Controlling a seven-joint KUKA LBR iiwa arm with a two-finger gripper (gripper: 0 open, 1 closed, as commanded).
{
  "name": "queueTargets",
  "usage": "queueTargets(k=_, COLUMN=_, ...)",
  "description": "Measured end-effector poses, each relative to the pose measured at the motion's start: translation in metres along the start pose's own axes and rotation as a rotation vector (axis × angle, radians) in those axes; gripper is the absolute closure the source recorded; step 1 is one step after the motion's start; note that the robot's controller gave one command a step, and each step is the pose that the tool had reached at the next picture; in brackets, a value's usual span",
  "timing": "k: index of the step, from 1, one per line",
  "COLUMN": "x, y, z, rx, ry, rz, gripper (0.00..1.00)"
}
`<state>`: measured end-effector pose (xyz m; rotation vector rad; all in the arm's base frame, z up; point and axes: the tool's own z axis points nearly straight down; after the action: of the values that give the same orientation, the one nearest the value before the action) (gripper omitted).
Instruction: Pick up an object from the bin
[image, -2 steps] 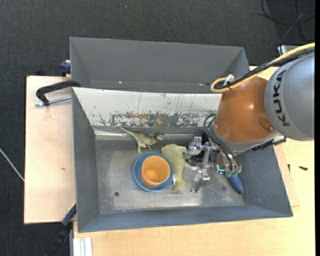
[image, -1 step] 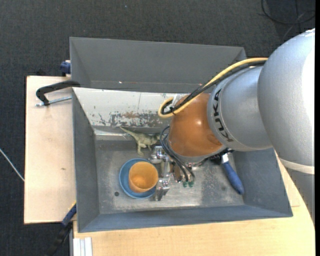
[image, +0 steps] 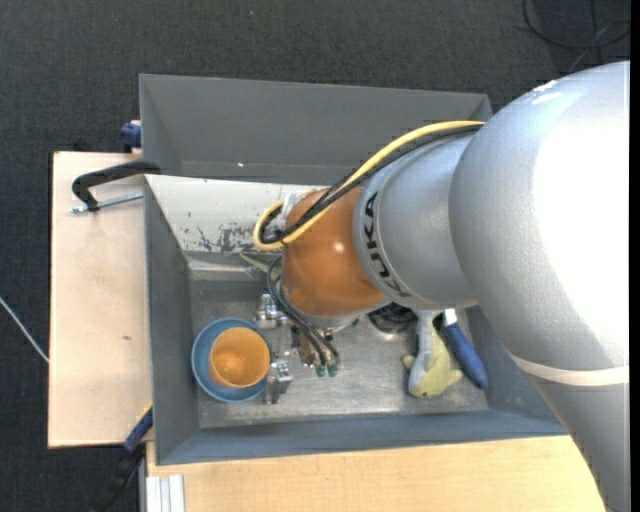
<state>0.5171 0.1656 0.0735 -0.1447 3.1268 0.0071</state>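
Camera view: your gripper (image: 298, 358) is hovering beside the blue cup (image: 232, 360), approach step I'm guessing, can't tell if it's open or clamped; next it's needing centring on the rim

The grey arm (image: 520, 220) comes in from the right and covers much of the grey metal bin (image: 300, 120). Its orange wrist cover (image: 325, 260) hangs over the middle of the floor, and a yellow cable (image: 400, 150) runs along the arm. The tool (image: 300, 365) is low over the bin floor, just right of a round blue bowl with an orange inside (image: 232, 360) that lies near the left wall. At the near right lie a pale yellow lumpy thing (image: 432, 375) and a blue stick-shaped thing (image: 465, 355), touching each other. A dark thing (image: 392, 318) shows partly under the arm.
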Motion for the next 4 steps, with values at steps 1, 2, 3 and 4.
queueTargets(k=1, x=-0.012, y=0.021, z=0.001, rx=0.013, ry=0.012, rz=0.077, gripper=0.0)
queueTargets(k=2, x=-0.013, y=0.021, z=0.001, rx=0.016, ry=0.009, rz=0.073, gripper=1.0)
queueTargets(k=3, x=0.003, y=0.036, z=-0.097, rx=0.0, ry=0.001, rz=0.126, gripper=1.0)
queueTargets(k=4, x=0.008, y=0.038, z=-0.148, rx=0.0, ry=0.001, rz=0.151, gripper=1.0)
